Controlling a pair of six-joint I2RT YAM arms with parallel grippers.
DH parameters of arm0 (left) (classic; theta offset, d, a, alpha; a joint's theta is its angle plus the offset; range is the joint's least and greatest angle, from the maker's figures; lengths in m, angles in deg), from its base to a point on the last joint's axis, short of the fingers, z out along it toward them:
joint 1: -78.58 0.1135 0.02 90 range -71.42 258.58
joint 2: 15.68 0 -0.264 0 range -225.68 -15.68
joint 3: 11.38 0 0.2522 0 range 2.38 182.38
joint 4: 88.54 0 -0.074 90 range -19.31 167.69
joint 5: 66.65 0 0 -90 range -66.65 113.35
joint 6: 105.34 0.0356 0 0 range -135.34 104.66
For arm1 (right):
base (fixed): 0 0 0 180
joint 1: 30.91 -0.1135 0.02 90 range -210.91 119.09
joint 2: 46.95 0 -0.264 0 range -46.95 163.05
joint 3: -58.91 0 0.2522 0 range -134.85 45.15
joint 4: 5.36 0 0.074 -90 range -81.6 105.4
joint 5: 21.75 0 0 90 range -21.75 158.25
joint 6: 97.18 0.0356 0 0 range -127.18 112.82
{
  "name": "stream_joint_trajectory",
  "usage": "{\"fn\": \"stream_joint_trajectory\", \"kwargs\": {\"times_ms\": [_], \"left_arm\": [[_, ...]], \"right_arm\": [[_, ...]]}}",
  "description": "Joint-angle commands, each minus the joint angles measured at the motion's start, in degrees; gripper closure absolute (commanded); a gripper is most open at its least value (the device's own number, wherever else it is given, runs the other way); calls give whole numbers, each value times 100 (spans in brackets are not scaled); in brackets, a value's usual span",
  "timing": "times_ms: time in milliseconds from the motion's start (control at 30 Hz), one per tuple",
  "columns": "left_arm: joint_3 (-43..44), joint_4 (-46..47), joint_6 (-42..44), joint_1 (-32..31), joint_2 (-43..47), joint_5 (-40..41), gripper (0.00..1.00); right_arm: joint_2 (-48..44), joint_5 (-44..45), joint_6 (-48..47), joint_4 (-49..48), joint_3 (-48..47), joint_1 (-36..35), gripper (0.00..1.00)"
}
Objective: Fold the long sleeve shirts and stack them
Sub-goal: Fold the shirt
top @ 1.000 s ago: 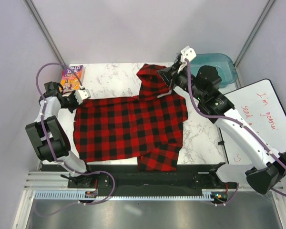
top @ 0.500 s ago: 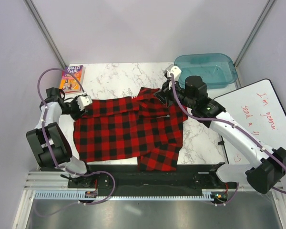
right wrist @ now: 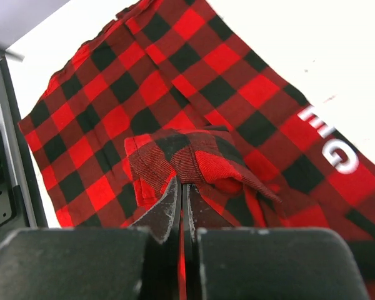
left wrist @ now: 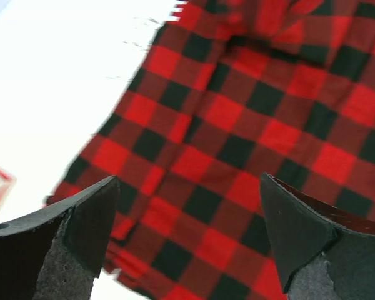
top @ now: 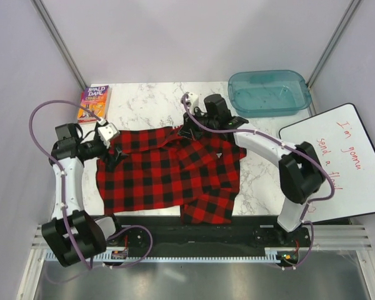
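Note:
A red-and-black checked long sleeve shirt [top: 162,175] lies spread across the marble table [top: 144,97]. My left gripper [top: 115,150] hovers open over the shirt's left edge; in the left wrist view the gripper [left wrist: 187,215] has plaid cloth [left wrist: 237,125] and bare table below it and nothing between the fingers [left wrist: 81,231]. My right gripper [top: 186,130] is at the shirt's back middle, shut on a ribbed sleeve cuff [right wrist: 194,156] bunched at the closed tips of the gripper [right wrist: 184,182]. White block lettering [right wrist: 328,140] shows on the cloth to the right.
A colourful paperback book [top: 95,102] lies at the table's back left corner. A teal plastic bin [top: 270,92] stands at the back right. A whiteboard [top: 344,162] with red writing lies off the table's right side.
My right gripper has carried the sleeve from the back right, leftward and down onto the shirt. My left gripper has opened and let go of the shirt's left edge.

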Motion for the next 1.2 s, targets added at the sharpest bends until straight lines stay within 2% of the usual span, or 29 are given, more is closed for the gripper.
{"fn": "stream_joint_trajectory", "kwargs": {"times_ms": [0,100,133,167,200,267,300,333,367,433,600,933,1167], "left_arm": [[-677,20,-977,-200,677,-353,1],[-1160,685,-1704,-620,1126,-196,1],[-1285,1010,-2412,-814,1250,144,1],[-1408,1718,-2750,-1007,1364,383,1],[-1644,2056,-3058,-1540,1461,681,1],[-1891,2976,-3665,-2097,1725,1708,1],[-2127,3286,-4024,-2691,1787,2426,1],[-2225,3568,-4097,-2897,1805,2720,1],[-2383,4023,-4150,-3195,1787,2993,1],[-2463,4439,-4098,-3381,1613,3477,1],[-2490,5283,-3773,-3637,1243,3882,1],[-2402,5785,-3281,-4138,979,4058,1],[-2182,5838,-2982,-4270,768,4717,1]], "right_arm": [[594,-737,-44,-335,-833,-176,100],[884,-922,324,-712,-1063,-237,100],[920,-931,404,-748,-1107,-255,100],[1007,-922,509,-748,-1169,-273,100],[1034,-914,562,-748,-1274,-299,100],[1087,-914,685,-775,-1353,-308,100],[1087,-914,703,-783,-1354,-308,100],[1113,-940,729,-784,-1354,-317,100],[1096,-966,773,-784,-1354,-308,100],[1052,-1010,808,-784,-1319,-308,100],[894,-1037,861,-775,-1108,-317,100],[753,-1124,897,-775,-1002,-317,100],[683,-1046,844,-713,-985,-317,100]]}}
